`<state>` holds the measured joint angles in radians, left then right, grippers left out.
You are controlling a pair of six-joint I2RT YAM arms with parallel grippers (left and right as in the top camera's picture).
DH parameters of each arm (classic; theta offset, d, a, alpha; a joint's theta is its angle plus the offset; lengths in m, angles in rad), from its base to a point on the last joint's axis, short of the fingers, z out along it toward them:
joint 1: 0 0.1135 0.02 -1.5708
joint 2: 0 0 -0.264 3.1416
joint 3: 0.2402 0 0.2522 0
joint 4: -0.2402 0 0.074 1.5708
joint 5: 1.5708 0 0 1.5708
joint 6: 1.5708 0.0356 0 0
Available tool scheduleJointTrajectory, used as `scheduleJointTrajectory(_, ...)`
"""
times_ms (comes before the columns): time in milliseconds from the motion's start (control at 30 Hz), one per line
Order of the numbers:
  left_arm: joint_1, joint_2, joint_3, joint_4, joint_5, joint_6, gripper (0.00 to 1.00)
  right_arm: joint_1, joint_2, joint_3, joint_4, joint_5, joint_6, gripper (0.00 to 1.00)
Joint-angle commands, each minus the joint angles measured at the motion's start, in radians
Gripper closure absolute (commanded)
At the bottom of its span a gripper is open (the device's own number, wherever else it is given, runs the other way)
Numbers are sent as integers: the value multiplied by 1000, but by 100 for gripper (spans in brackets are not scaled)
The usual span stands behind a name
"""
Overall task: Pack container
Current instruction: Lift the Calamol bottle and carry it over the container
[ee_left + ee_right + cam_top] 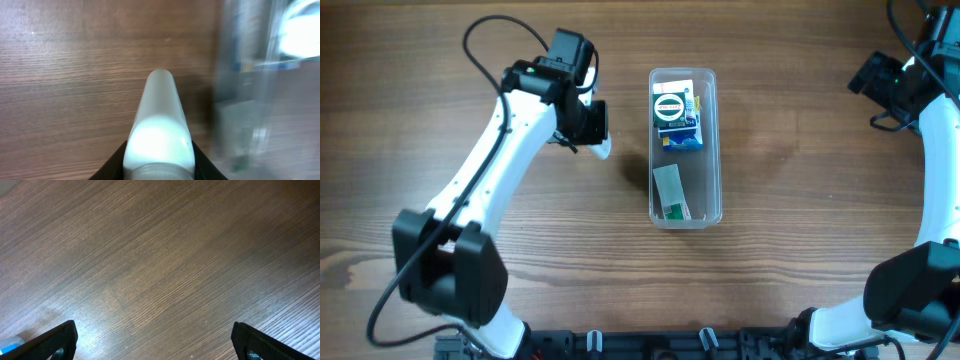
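The container [710, 150] stands lengthwise at the middle of the table [800, 250], its short ends far and near. A green and white box [677, 115] on top of blue ones fills its far half. A flat green and white packet [670, 192] lies along the left wall of the near half, with bare floor beside it on the right.

The left gripper [592, 130] hangs just left of the container's left long wall, with a narrow strip of table between them. It is clamped on a white rounded object [603, 148]. To the left, far and near of it the wood is open.

The right gripper [876, 76] sits at the far right, well apart from the container, with wide bare table between.

Only the left wrist view shows the grip: dark fingers [112, 167] hug the white rounded object [159, 115]. The container [250, 100] is a blur at its right edge. What the object is cannot be told.

Only the right wrist view shows that the right gripper [154, 326] is spread wide, with nothing but wood between its fingertips [65, 332].
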<state>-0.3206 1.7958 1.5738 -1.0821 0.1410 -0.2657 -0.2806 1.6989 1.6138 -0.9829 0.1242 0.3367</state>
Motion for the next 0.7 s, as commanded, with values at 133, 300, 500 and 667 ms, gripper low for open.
scheduleJointTrajectory(133, -130, -173, 107, 3, 79, -175, 75, 0, 12, -5, 3, -5, 5, 0)
scheduleJointTrajectory(300, -269, -173, 107, 53, 71, -249, 75, 0, 12, -5, 3, -5, 5, 0)
scheduleJointTrajectory(500, -386, -133, 107, 122, -20, -327, 75, 0, 12, -5, 3, -5, 5, 0)
scheduleJointTrajectory(667, -418, -60, 107, 132, -28, -358, 71, 0, 12, -5, 3, -5, 5, 0)
